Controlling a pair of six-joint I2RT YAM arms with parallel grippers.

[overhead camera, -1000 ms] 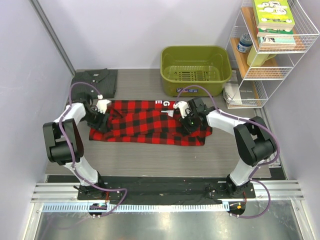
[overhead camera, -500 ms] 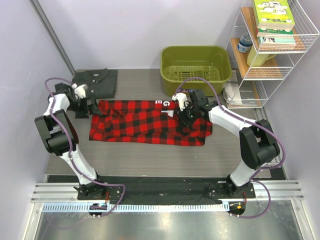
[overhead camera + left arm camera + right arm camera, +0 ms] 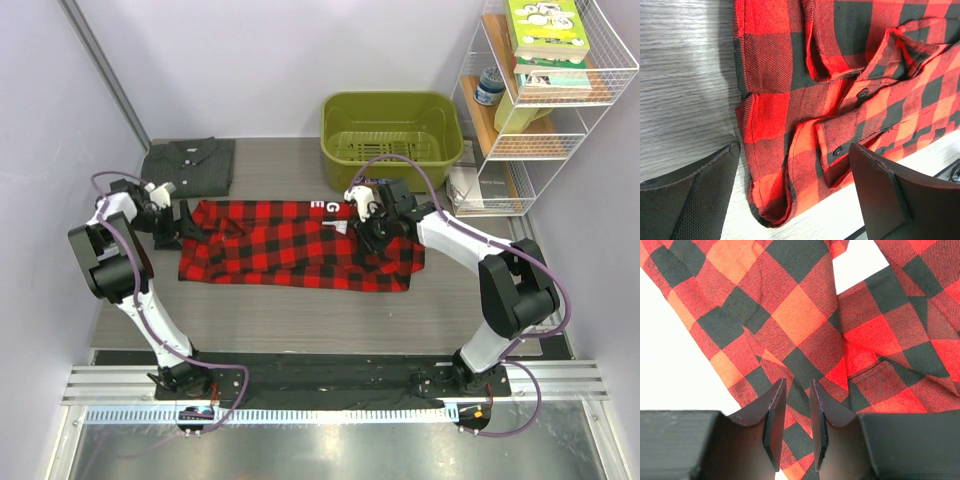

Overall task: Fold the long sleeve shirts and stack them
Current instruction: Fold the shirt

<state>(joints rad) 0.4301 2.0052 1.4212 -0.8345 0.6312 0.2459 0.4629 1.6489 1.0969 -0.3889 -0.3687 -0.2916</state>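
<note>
The red-and-black plaid shirt (image 3: 290,245) lies spread lengthwise across the middle of the table, partly folded. The dark grey shirt (image 3: 190,163) sits folded at the far left corner. My left gripper (image 3: 180,218) hangs open over the plaid shirt's left edge. In the left wrist view its fingers (image 3: 700,190) straddle a buttoned cuff (image 3: 840,140) without touching it. My right gripper (image 3: 372,222) is at the shirt's upper right part. In the right wrist view that gripper (image 3: 797,382) stands with jaws part open above the plaid shirt (image 3: 790,315).
A green plastic basin (image 3: 390,135) stands at the back, just beyond the right gripper. A white wire shelf (image 3: 545,90) with books fills the right side, with a booklet (image 3: 475,185) at its foot. White letters (image 3: 330,206) mark the shirt's far edge.
My left gripper has let go of the plaid shirt, opened wide and drawn back to the left edge. My right gripper has shifted slightly away from me, holding nothing.
</note>
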